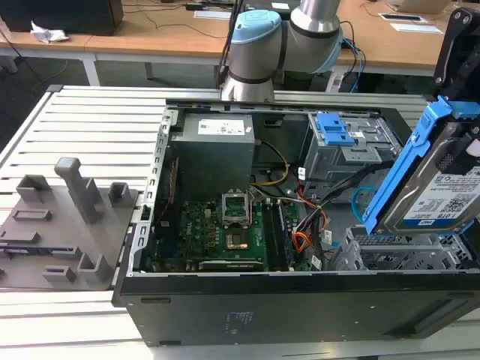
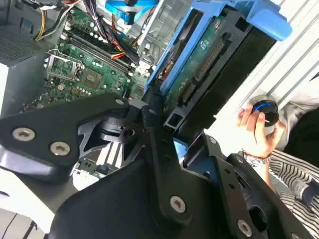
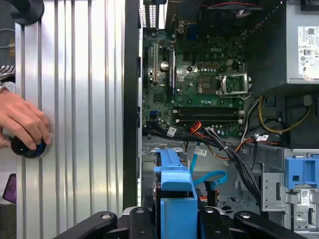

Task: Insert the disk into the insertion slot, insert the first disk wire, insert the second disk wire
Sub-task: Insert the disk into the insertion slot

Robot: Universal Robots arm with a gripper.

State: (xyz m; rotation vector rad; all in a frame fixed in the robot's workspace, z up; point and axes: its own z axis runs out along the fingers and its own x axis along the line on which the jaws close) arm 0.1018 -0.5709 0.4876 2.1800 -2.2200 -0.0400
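At nine o'clock in the exterior view, a grey moulded fixture (image 1: 64,217) lay on the slatted metal table (image 1: 97,127). Toward the centre we saw the open black computer case (image 1: 247,307). The power supply (image 1: 217,146) sat at its ten o'clock and the green motherboard (image 1: 214,236) at its eight o'clock. The robot arm (image 1: 255,45) rose behind the case at twelve o'clock.

Moving toward three o'clock, a red, orange and black wire bundle (image 1: 302,229) crossed the case floor. The taller grey cage with blue latches (image 1: 341,142) stood at the case's one o'clock. The second disk wire (image 1: 362,196) curved in a loop between that cage and the disk (image 1: 431,191).

The disk hung tilted at three o'clock, label toward the camera, directly above the insertion slot (image 1: 397,255) at the case's four o'clock. It was not yet seated, and we could not tell whether its lower edge touched the cage rim.

In the first wrist view, the gripper (image 3: 175,221) had its fingers (image 3: 209,221) closed against either side of the disk's blue bracket, holding the drive up. In both wrist views a person's hand (image 3: 22,122) rested on a black knob (image 3: 27,148) at the table's edge, outside the case.
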